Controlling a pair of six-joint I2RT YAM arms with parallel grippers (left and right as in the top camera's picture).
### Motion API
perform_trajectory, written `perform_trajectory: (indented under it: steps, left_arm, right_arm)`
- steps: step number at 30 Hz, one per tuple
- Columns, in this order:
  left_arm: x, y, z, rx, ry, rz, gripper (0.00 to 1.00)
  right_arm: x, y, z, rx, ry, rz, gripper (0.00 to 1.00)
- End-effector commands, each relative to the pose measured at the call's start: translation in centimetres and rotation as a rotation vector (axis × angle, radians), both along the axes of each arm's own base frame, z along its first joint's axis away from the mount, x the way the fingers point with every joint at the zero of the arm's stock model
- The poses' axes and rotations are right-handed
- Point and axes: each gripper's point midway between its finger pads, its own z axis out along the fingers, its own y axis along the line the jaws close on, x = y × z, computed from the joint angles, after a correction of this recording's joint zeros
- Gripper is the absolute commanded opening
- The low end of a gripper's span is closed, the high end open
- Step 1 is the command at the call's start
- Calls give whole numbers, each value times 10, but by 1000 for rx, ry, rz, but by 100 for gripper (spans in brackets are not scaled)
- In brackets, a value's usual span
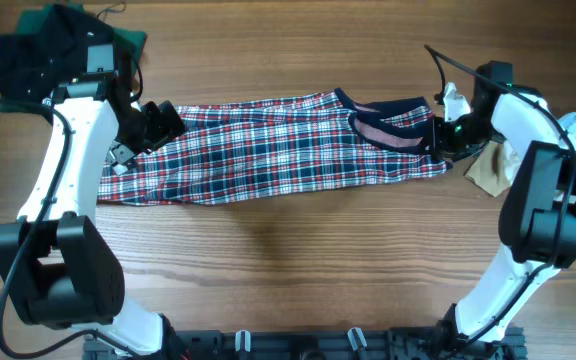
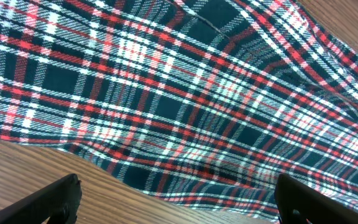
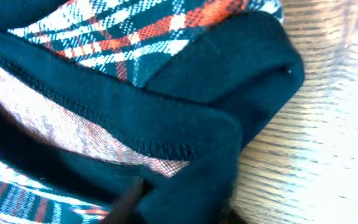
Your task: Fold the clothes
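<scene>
The step in hand is judged to be the seizing of the waistband end of the plaid cloth (image 1: 268, 150) by the right gripper, so that the cloth can be pulled to the right. For this to be done well, the left gripper (image 2: 178, 186) is best kept waiting above the cloth. Its jaws are seen spread wide with nothing held. The cloth lies directly below and ahead of them, its edge running across the gap.

The right gripper (image 1: 441, 137) is pressed close against the navy waistband (image 3: 135, 99). Whether it is clenched on the band cannot be told, since only dark slivers of its fingers are shown low in the right wrist view. Before anything is lifted, a firm hold on the band's full thickness should be made sure of so that the cloth is not dragged askew.

The cloth is laid out long and fairly flat between the two grippers, in red, navy and white checks. At the right gripper's end the waistband is folded over on itself and a pinkish inside (image 3: 73, 127) is exposed. A heap of dark garments (image 1: 28, 50) is seen behind the left arm, apart from the cloth.
</scene>
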Motion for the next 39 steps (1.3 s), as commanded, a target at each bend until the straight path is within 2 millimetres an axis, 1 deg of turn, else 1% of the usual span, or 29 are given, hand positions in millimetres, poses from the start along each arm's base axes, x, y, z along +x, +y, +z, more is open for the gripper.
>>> perform_trajectory:
  steps: [1,6,9,15,19,20,23,27,28,29,32,34,36,37,38,39]
  left_arm:
    - [-1,-4,8,-16,-19,6,100]
    - [-1,-4,8,-16,-19,6,100]
    - [-1,-4,8,-16,-20,6,100]
    - [-1,-4,8,-16,-20,6,100]
    - [-1,-4,8,-16,-19,6,100]
    - [-1,-4,8,-16,-19,6,100]
    - [-1,-4,8,-16,-19,6,100]
    - [-1,-4,8,-16,-19,6,100]
    - [-1,-4,8,-16,-19,6,100]
    - [-1,-4,8,-16,-19,6,100]
    - [-1,-4,8,-16,-19,6,100]
    - [-1,-4,8,-16,-19,6,100]
    - [-1,-4,8,-16,-20,6,100]
    - [-1,-4,8,-16,-19,6,100]
    - [-1,-4,8,-16,-19,6,100]
    - [-1,-4,8,-16,-19,6,100]
  right_arm:
    - [-6,9,-8,35,34,9,4]
    - [-7,9,-8,37,46,-14,4]
    - [-5,4,-8,14,55,-58,4]
    - [1,-17,-4,-93,66,-158,4]
    - [-1,-45,5,-222,71,-272,4]
    - [-3,-54,9,-256,70,-303,4]
    - [-4,-69,23,-270,49,-357,4]
    - [-8,-91,51,-296,3,-423,4]
    - [-10,-100,60,-324,-9,-455,4]
    - [-11,-103,69,-339,-26,-465,4]
    - [-11,-100,95,-340,-86,-483,4]
    - [-10,-92,109,-323,-120,-475,4]
    - [-7,-77,122,-288,-157,-446,4]
    - [-5,-66,129,-267,-179,-416,4]
    - [-4,-51,135,-252,-201,-372,4]
    - [-2,-39,137,-249,-209,-343,4]
